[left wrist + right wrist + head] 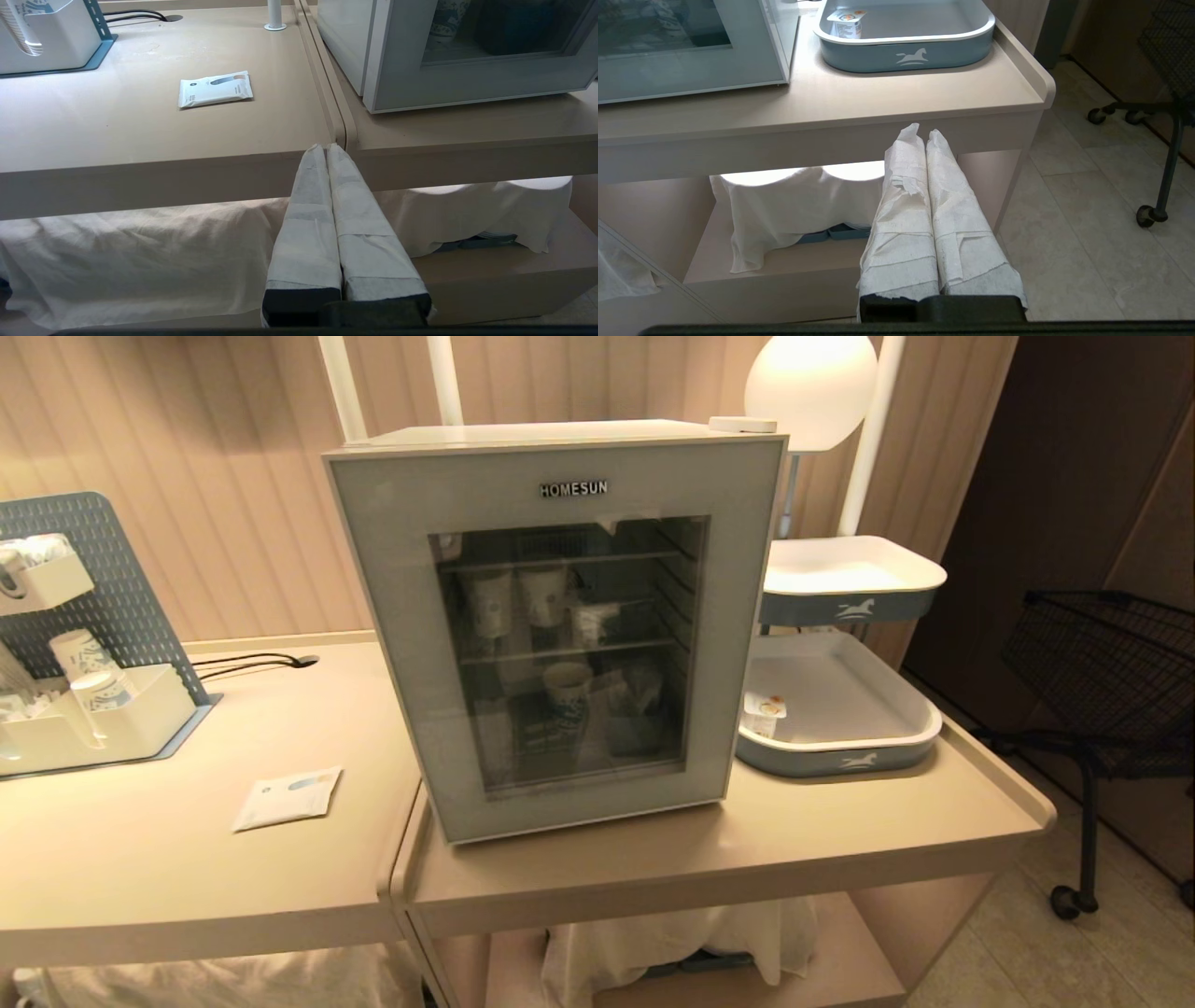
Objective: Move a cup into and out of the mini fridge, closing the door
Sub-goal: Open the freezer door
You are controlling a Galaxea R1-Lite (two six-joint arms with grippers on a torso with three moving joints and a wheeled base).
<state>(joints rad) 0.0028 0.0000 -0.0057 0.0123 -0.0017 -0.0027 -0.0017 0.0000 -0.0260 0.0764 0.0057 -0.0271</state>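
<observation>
I see the door (560,635) closed on the mini fridge (523,434); the cup (764,713), probably sealed, sits in the tray (840,747). Both the left gripper (325,148) and the right gripper (924,133) are pressed together, empty, below the counter edge.

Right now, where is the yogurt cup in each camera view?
Head view: the cup stands in the left corner of the lower grey tray, right of the mini fridge.
Left wrist view: not in it.
Right wrist view: top centre, cup in the tray.
Shared landmark: the fridge.
</observation>
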